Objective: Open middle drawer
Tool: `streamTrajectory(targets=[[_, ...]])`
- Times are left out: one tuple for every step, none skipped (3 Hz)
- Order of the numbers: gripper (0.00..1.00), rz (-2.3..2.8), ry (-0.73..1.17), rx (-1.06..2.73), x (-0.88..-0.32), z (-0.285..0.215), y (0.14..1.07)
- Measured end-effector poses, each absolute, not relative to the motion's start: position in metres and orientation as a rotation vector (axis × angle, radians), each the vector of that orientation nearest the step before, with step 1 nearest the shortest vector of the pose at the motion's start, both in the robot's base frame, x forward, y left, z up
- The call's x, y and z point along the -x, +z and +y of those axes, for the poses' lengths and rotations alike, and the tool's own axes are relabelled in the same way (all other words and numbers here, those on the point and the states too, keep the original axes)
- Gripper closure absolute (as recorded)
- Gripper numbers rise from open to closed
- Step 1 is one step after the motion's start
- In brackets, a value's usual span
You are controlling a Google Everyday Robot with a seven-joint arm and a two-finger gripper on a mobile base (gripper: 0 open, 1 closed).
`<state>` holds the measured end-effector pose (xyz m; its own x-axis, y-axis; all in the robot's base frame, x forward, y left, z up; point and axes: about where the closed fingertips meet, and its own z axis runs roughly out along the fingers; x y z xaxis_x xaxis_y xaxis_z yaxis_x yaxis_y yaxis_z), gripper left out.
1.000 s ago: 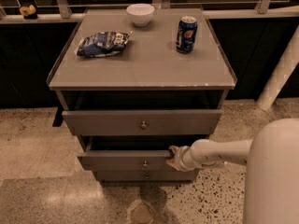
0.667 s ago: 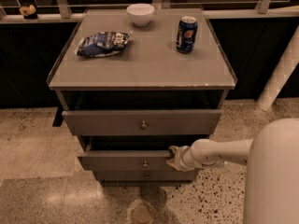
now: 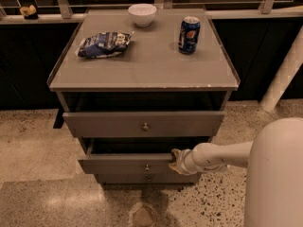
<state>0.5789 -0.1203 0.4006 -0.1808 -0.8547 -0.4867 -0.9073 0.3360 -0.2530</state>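
Middle drawer (image 3: 118,165) sits slightly pulled out at lower centre, with my gripper (image 3: 177,160) at its front's right end; whether it's clamped there I cannot tell. Pulling so far off-centre could, I think, rack the drawer or slip off.

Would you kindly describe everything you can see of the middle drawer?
The middle drawer has a flat grey front, matte like painted wood, with one small round metal knob at its centre. It stands pulled partly out, level, showing a dark gap behind its top edge. It sits below the wider top drawer, which is shut, and above the narrower bottom drawer. The gripper is at the right end of its front, on the top edge.
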Motion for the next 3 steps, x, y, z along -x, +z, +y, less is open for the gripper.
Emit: streamTrajectory(targets=[[1.0, 2.043, 0.13, 1.558, -0.568, -0.119, 0.395], [1.0, 2.042, 0.13, 1.558, -0.568, -0.119, 0.399], [1.0, 2.033, 0.114, 1.567, -0.552, -0.121, 0.392]])
